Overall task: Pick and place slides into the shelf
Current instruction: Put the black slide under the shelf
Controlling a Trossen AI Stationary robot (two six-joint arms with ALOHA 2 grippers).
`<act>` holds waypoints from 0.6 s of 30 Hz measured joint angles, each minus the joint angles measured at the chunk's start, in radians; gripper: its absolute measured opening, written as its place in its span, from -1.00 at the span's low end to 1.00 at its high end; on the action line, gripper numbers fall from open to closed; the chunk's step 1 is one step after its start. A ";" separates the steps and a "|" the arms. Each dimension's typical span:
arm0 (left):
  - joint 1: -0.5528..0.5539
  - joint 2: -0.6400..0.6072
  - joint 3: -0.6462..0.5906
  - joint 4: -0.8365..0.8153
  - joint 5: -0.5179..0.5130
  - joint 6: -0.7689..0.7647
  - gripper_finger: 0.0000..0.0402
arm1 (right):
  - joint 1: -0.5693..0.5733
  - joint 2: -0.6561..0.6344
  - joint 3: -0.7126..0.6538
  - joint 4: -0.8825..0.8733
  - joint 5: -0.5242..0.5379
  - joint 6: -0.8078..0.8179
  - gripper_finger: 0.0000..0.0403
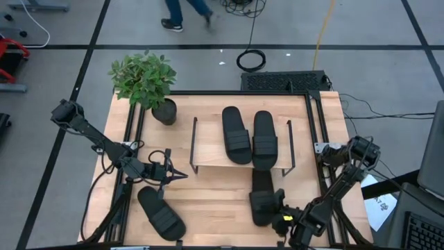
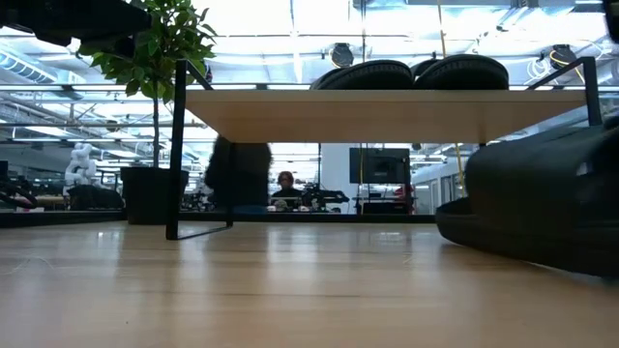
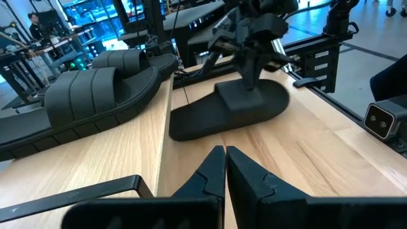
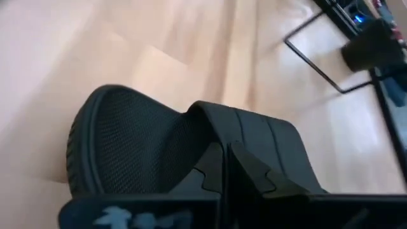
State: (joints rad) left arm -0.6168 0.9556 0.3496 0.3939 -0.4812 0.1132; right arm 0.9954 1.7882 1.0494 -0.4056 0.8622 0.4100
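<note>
Here the right tool pinches the strap of a slide lying on the desk before the shelf; likely light, rubbery, best held there. Left tool pressed together, idle.

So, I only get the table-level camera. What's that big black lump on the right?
Observer: That's a black slide lying on the table beside the shelf. The right pincer is shut, with its tips at the strap.
Operator: And the two humps on top of the board?
Observer: Two more slides, side by side on the shelf's top.
Operator: Is that all of them?
Observer: No, a fourth slide lies towards the table's left corner. The left pincer is shut, between it and the shelf.
</note>
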 joint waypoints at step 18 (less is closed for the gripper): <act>0.000 0.000 0.000 -0.001 0.000 -0.039 -0.92 | 0.095 -0.001 -0.031 0.262 -0.266 0.190 -0.61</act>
State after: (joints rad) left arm -0.6170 0.9554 0.3496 0.3930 -0.4812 0.0745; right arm 1.0904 1.7870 1.0180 -0.1436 0.5961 0.5995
